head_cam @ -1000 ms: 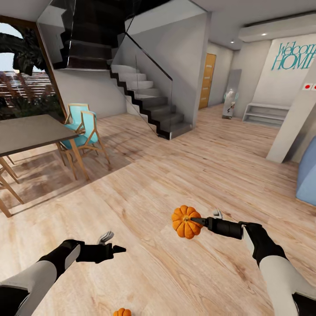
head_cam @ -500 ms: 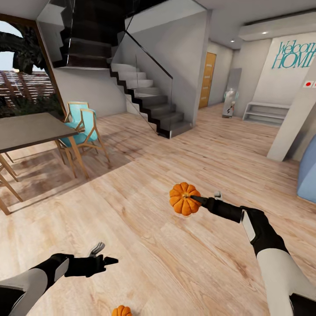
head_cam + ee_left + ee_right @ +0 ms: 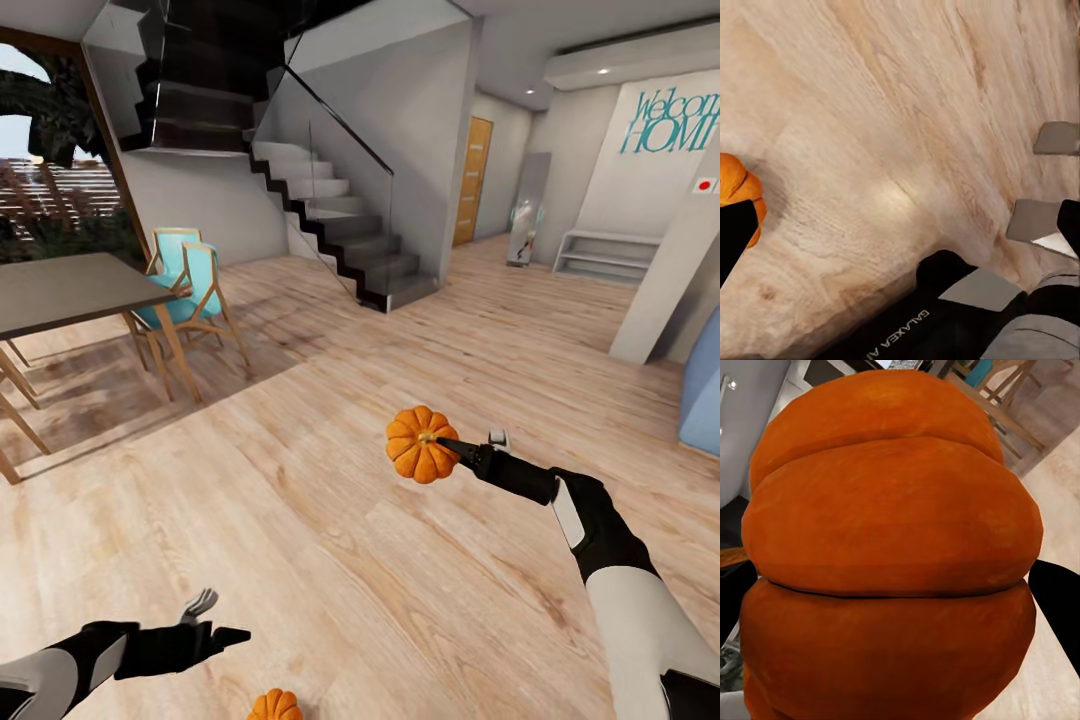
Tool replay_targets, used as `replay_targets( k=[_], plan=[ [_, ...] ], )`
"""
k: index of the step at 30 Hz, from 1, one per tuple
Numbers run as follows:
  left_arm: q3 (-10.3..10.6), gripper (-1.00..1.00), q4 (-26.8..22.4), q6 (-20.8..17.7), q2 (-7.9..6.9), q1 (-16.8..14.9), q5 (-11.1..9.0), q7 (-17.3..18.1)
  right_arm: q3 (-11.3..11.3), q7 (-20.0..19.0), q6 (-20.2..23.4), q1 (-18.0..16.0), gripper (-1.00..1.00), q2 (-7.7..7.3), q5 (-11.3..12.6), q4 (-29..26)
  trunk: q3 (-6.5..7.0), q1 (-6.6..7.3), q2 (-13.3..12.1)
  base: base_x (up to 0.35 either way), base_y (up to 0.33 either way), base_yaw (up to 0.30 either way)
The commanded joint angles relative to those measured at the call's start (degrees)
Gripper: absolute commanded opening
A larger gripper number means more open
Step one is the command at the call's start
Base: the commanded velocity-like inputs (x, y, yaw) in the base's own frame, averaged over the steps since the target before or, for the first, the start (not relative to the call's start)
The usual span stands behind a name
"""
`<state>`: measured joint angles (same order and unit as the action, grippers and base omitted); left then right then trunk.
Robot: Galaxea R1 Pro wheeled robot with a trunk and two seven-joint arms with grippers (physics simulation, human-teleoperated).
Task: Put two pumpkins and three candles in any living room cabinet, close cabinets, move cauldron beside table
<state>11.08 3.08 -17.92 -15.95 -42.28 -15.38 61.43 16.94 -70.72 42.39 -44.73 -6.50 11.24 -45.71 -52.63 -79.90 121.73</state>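
Round ribbed orange pumpkin (image 3: 421, 445) is held above pale wood-plank floor (image 3: 330, 500), clamped in right gripper (image 3: 447, 446) | second orange pumpkin (image 3: 274, 706) lies on floor near left gripper (image 3: 236, 634), whose jaw state cannot be told | grey-topped table (image 3: 60, 292) stands far left

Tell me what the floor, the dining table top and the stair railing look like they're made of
The floor looks like pale wood plank or laminate: visible grain and board seams, low sheen. The dining table top seems a matte grey-brown slab, possibly wood or composite, on wooden legs. The stair railing appears to be clear glass panels, since the steps show through.
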Motion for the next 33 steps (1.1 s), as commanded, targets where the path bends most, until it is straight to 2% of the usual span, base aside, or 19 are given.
replay_targets(
  k=[1,2,3,4,22,26,28,33],
  plan=[
    [-0.01,1.00,0.00,1.26,-0.08,0.00,1.21,2.50,0.02,-0.20,0.24,-0.01,-1.00,0.00,0.19,0.01,-0.18,-0.23,0.42,0.000,0.000,0.000],
    [-0.03,1.00,0.00,2.55,-0.20,0.01,2.52,5.86,0.02,-0.20,0.24,-0.01,-1.00,0.00,0.17,0.01,-0.36,-0.44,0.82,0.000,0.000,0.000],
    [-0.03,1.00,0.00,2.85,-0.22,0.01,2.81,6.79,0.02,-0.20,0.24,-0.01,-1.00,-0.02,0.18,0.01,-0.54,-0.66,1.22,0.000,0.000,0.000],
    [-0.01,1.00,0.00,3.60,-0.28,0.01,3.59,9.38,0.01,-0.21,0.24,-0.01,-1.00,-0.02,0.18,0.01,-0.72,-0.88,1.62,0.000,0.000,0.000],
    [0.00,1.00,0.00,5.92,-0.35,0.62,4.04,11.72,-0.03,-0.21,0.21,-0.01,-1.00,0.00,0.16,0.01,-3.95,-4.84,8.84,0.000,0.000,0.000],
    [0.00,1.00,0.00,7.55,-0.40,0.67,4.04,14.47,0.02,-0.21,0.24,-0.01,-1.00,0.00,0.15,0.01,-4.67,-5.72,10.44,0.000,0.000,0.000],
    [0.12,1.00,0.03,9.58,-0.81,0.90,4.10,18.24,0.02,-0.21,0.24,-0.01,-1.00,0.00,0.17,0.01,-5.03,-6.16,11.25,0.000,0.000,0.000],
    [0.39,1.00,0.01,13.61,-1.63,1.72,4.13,22.13,0.02,-0.21,0.24,-0.01,-1.00,-0.06,0.18,0.01,-5.93,-7.25,13.25,0.000,0.000,0.000]
  ],
)
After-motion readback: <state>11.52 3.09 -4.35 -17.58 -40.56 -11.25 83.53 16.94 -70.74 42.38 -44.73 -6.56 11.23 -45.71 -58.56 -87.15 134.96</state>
